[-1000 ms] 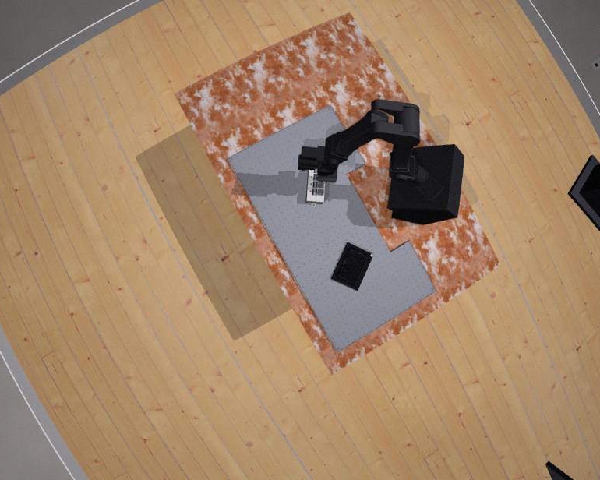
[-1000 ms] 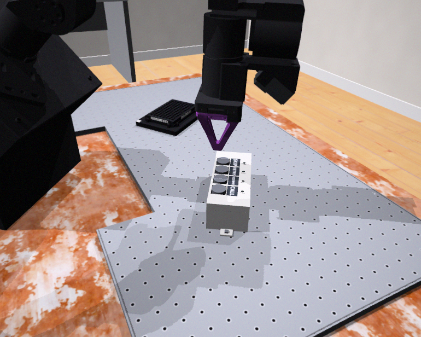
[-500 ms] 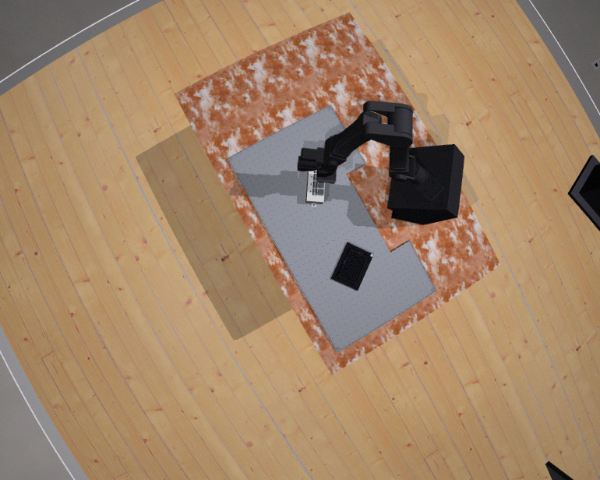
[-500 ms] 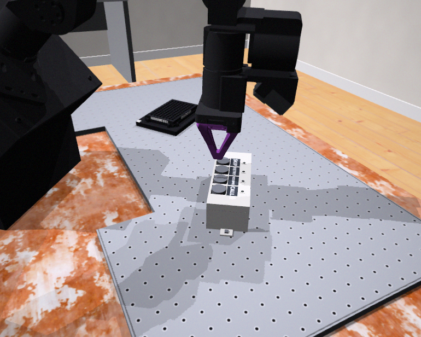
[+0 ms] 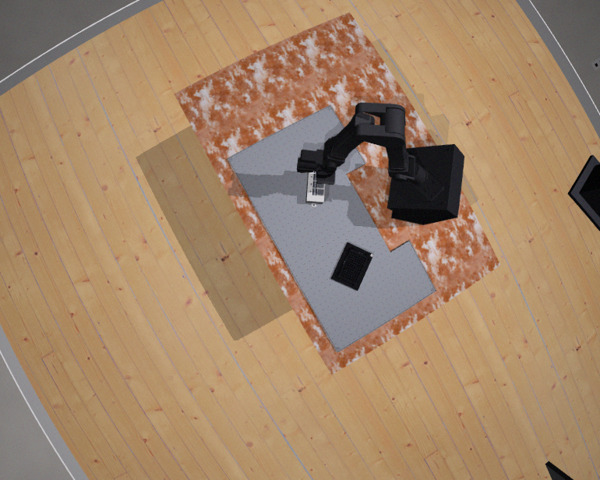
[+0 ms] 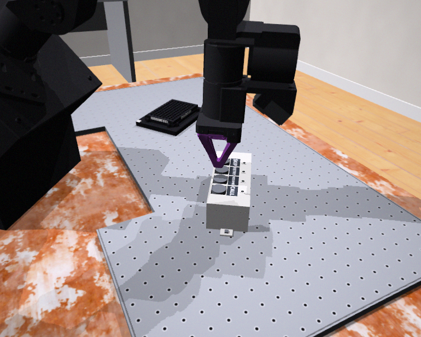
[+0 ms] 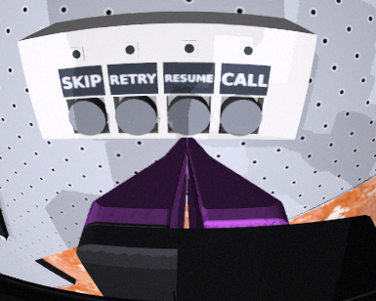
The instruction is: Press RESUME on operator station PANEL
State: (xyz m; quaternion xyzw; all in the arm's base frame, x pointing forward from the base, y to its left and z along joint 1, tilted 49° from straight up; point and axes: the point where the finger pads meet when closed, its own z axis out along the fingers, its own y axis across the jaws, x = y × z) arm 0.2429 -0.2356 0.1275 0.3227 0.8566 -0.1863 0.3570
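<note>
The white PANEL [image 7: 166, 80] [image 6: 228, 190] [image 5: 315, 190] stands on the grey perforated plate. In the wrist view its names read from the left SKIP [image 7: 81, 82], RETRY [image 7: 133, 79], RESUME [image 7: 188, 78], CALL [image 7: 245, 79], each with a round grey button below it. The four lamps above the names, such as RESUME's lamp [image 7: 188, 48], are all dark. My gripper [image 7: 187, 148] [image 6: 220, 163] is shut and empty. Its purple tips point down, close above the panel and in line with the RESUME button [image 7: 188, 115]. I cannot tell whether they touch it. The black 96-well plate B38 [image 6: 169, 114] [image 5: 351, 266] sits on its nest.
The arm's black base block [image 5: 427, 183] [image 6: 25, 119] stands on the orange patterned mat beside the grey plate. A small white tag [image 6: 226, 232] lies at the panel's near end. A black stand [image 5: 598, 191] stands off the mat on the wooden floor.
</note>
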